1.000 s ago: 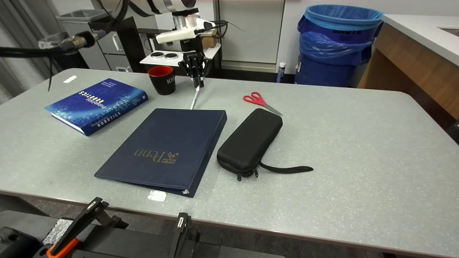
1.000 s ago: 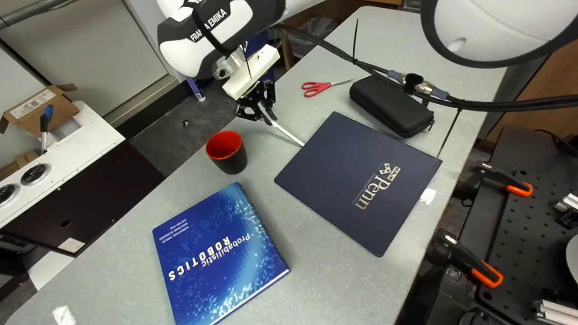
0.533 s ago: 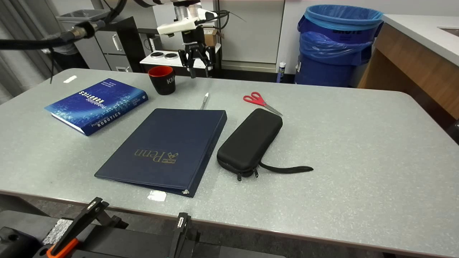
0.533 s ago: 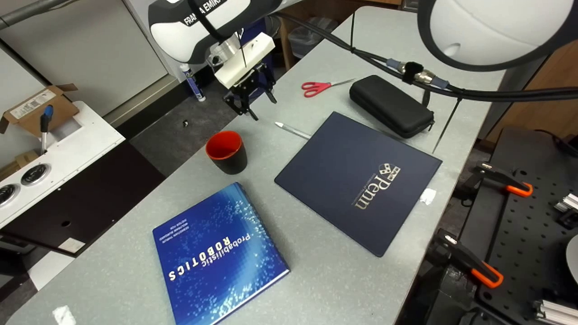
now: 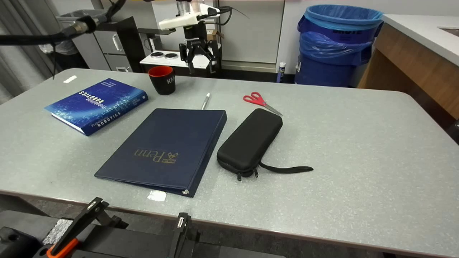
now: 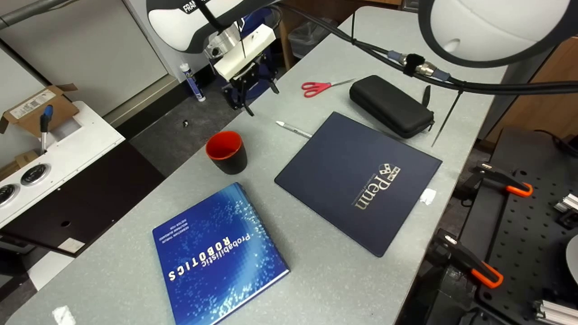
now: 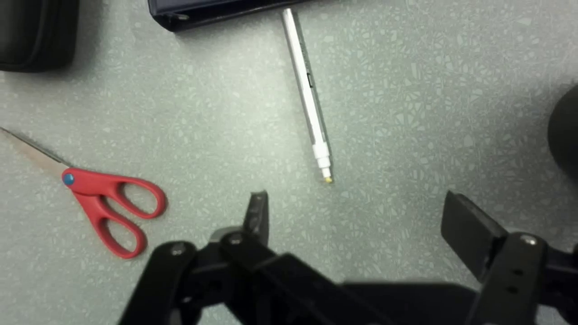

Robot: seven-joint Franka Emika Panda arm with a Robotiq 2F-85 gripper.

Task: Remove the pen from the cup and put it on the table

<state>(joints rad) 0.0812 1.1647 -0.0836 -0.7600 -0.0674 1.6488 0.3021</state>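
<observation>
The pale pen [image 7: 306, 90] lies flat on the speckled grey table [image 5: 340, 161], one end right by the binder's edge. In both exterior views the pen [image 5: 206, 101] is out of the cup. The black cup [image 6: 233, 159] stands upright near the table's far edge, its red inside showing and nothing visible in it. A dark part of the cup [image 7: 566, 131] shows at the right of the wrist view. My gripper [image 7: 355, 205] hangs above the table, apart from the pen, with its fingers [image 7: 469, 230] wide open and nothing between them.
A dark blue binder [image 5: 161, 147] lies in front of the pen. Beside it are a black case [image 5: 251, 139], red-handled scissors [image 7: 108, 194] and a blue book [image 6: 219, 257]. Black cables [image 6: 384, 67] hang over the table from the arm.
A second ago the gripper was shut on the tilted pen. It has opened, the pen has dropped flat onto the table, and the gripper has risen away from it.
</observation>
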